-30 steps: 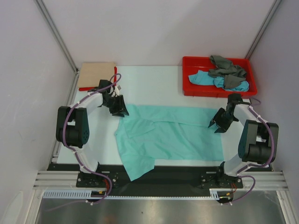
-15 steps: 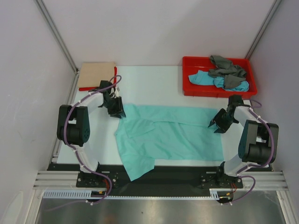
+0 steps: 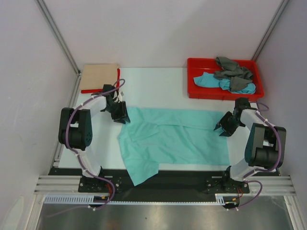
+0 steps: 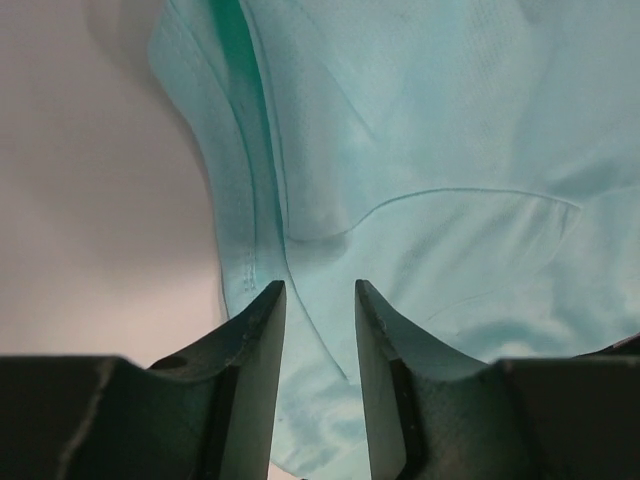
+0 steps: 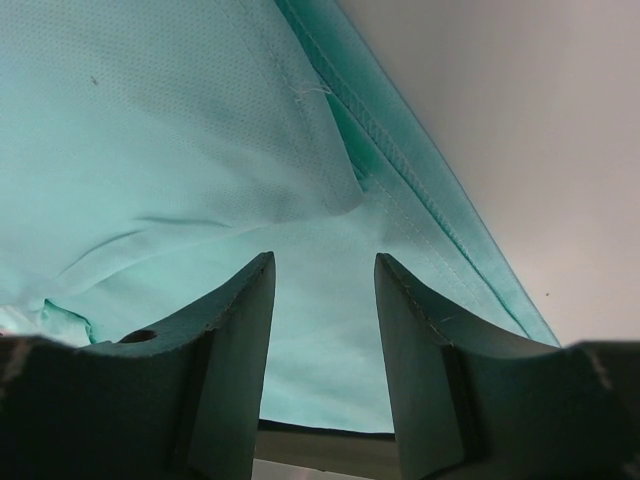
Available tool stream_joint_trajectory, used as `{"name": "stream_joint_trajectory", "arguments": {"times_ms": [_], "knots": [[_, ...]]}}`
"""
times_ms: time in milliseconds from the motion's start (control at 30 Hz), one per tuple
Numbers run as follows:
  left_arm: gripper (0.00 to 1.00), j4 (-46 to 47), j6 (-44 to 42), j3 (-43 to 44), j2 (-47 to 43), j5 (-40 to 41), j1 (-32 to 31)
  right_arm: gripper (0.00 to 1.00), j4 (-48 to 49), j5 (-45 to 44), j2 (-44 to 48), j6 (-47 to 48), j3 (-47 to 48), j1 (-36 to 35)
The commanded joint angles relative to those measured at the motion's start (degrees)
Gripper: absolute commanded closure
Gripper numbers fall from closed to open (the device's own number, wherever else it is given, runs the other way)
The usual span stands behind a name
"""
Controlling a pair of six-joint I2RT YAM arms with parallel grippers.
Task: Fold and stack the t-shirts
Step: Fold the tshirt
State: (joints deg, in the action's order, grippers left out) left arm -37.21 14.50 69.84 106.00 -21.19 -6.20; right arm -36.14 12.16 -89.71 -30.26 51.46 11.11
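**Mint-green shirt laid flat between two part-open grippers**

The shirt is spread across the middle of the white table, and one sleeve is draped over the near edge. The left gripper is placed at the shirt's far-left corner and the right gripper at its far-right edge. In both wrist views the jaws are seen parted, with cloth lying below the gap and nothing pinched, so nothing is held by either. A grey shirt and a turquoise shirt are heaped in the red tray at the far right. A beige shirt is seen folded on a red shirt at the far left.

The step in hand is judged to be gripping the folded-over layer near its loose edge for a fold. It is done best if both grippers are lowered onto the folded-over layer, the layer is caught fully on each side, and the two ends are lifted together. That way the cloth is kept taut and no wrinkle is folded in.
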Motion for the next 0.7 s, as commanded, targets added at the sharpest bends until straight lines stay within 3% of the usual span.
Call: {"name": "stream_joint_trajectory", "arguments": {"times_ms": [0, 433, 667], "knots": [[0.61, -2.0, 0.0, -1.6, -4.4, -0.6, 0.0, 0.51, 0.4, 0.8, 0.3, -0.1, 0.0, 0.3], [0.66, -1.8, 0.7, -4.8, -2.9, -5.4, -2.0, 0.52, -1.3, 0.8, 0.4, 0.6, 1.7, 0.3], [0.67, -3.0, 1.1, -5.9, -3.6, -3.7, -2.1, 0.52, -1.7, 0.9, 0.4, 0.8, 1.3, 0.3]]}}
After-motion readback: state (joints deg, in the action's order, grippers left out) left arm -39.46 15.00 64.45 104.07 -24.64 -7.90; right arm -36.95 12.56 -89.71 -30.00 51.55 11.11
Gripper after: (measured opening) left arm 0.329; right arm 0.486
